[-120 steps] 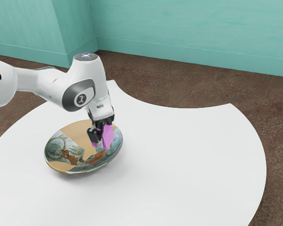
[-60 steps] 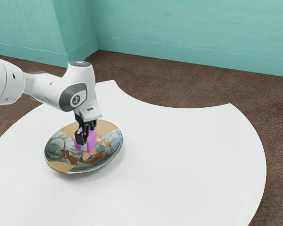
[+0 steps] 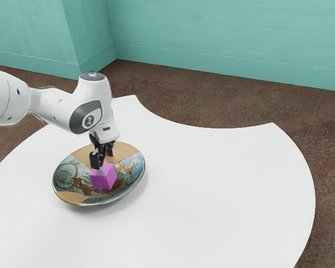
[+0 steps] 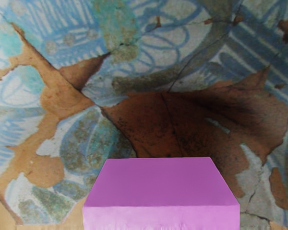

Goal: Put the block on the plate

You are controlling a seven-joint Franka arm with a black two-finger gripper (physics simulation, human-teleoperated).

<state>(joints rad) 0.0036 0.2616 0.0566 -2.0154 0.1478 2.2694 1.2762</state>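
Exterior view, block (image 3: pixel 103 177) inside plate rim (image 3: pixel 71 198), room around, parted fingers (image 3: pixel 95 161) above

Wide room for a hand to pass lies over the flat white surface (image 3: pixel 229 190), from just beside the plate (image 3: pixel 67 197) out toward the exterior view's right. The arm (image 3: pixel 58 106) bars the way in from the exterior view's left, and the pink block (image 3: pixel 103 177) obstructs the plate's middle, with patterned plate face offering some space around it.
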